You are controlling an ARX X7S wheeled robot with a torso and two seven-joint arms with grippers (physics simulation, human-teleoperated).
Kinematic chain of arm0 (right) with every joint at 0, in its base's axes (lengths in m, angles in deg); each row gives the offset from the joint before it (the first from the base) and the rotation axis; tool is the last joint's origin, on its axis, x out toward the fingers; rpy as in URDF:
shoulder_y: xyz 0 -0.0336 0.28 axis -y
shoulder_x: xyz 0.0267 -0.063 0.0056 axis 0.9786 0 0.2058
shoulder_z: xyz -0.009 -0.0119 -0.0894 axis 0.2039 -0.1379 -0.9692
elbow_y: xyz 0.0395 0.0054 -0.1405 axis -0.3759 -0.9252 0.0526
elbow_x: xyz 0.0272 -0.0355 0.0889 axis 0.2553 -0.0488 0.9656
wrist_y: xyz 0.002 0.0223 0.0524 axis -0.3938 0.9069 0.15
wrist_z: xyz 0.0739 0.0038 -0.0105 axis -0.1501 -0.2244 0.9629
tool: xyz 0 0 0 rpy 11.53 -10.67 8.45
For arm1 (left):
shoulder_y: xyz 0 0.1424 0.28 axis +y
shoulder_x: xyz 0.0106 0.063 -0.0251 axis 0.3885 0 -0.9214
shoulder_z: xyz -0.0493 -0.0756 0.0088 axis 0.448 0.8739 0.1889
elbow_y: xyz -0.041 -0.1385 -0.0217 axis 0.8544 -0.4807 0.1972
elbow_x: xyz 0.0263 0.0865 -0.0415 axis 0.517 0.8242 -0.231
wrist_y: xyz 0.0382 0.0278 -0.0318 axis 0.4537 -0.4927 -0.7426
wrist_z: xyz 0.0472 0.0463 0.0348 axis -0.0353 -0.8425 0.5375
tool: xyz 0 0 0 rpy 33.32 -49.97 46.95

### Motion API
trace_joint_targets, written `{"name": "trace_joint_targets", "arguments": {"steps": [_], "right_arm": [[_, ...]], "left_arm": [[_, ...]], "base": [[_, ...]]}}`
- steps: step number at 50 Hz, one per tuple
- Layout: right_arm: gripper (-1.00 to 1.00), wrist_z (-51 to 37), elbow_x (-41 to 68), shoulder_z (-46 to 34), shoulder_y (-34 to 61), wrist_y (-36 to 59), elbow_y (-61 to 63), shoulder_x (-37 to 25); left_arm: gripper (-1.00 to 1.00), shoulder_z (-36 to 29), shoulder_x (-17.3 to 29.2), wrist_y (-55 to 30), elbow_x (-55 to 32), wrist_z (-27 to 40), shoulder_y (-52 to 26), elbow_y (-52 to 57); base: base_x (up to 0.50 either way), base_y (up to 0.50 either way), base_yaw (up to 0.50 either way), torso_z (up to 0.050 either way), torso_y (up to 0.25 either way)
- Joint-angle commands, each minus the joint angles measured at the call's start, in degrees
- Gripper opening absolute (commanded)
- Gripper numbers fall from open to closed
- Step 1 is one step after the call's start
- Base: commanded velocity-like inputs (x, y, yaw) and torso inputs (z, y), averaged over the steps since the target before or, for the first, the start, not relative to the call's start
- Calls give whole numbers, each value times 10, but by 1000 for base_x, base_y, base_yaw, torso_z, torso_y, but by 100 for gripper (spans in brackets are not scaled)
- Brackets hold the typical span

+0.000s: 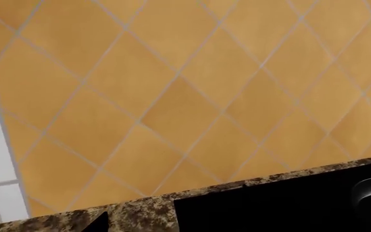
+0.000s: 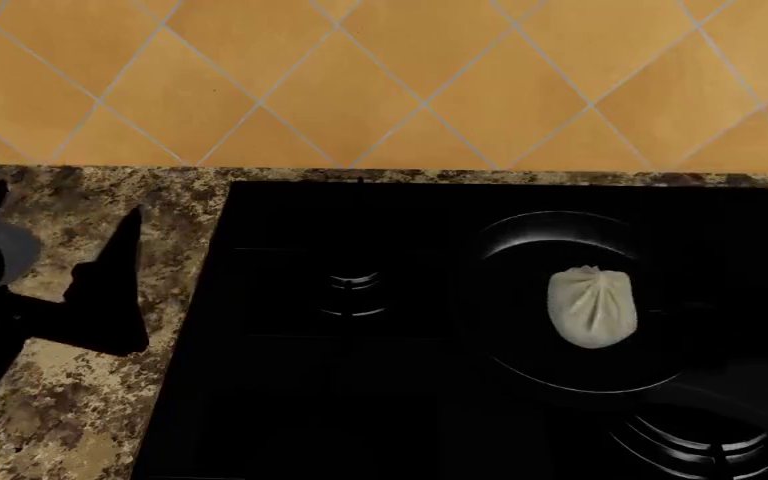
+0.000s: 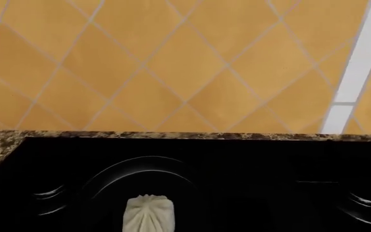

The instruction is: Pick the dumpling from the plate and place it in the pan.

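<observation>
Off-white dumpling point(image 2: 592, 306) already sits inside the black pan point(image 2: 518, 345), ahead of the unseen right end effector, its grip untellable, so I would retreat straight up, clear of the rim.

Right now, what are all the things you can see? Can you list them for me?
dumpling: one, off-white, lying in the pan
pan: one, black, on the stove's right side
stove: one, black, set into the counter
burners: two show in the head view, black, one left of the pan and one nearer, at the bottom right
counter: one, speckled brown, left of the stove
wall: orange tiles with a white strip, behind the stove
plate: not in any view
left gripper: one, dark, over the counter, fingers apart, holding nothing
right gripper: not in view
</observation>
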State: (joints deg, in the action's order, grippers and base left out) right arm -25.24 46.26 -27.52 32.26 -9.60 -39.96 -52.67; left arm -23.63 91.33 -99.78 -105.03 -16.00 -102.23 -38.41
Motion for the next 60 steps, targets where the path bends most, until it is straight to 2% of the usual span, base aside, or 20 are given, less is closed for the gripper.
{"name": "trace_joint_targets", "arguments": {"steps": [1,10,23,37,48,60], "right_arm": [[100,4,29,85,-104,-41,52,-57],[100,23,35,204,-225,-61,82,-77],[100,54,26,392,-364,-19,97,-49],[100,71,25,504,-426,25,110,-20],[100,83,47,624,-473,79,123,1],[100,100,67,745,-512,137,129,21]], "left_arm": [[100,32,37,-8,-25,18,51,55],[100,56,59,-10,-43,31,85,90],[100,97,89,4,-59,45,152,132],[100,143,112,27,-70,53,218,161],[100,189,131,44,-83,62,283,193],[100,261,147,70,-99,68,367,227]], "base": [[0,0,0,0,0],[0,0,0,0,0],[0,0,0,0,0],[0,0,0,0,0],[0,0,0,0,0],[0,0,0,0,0]]}}
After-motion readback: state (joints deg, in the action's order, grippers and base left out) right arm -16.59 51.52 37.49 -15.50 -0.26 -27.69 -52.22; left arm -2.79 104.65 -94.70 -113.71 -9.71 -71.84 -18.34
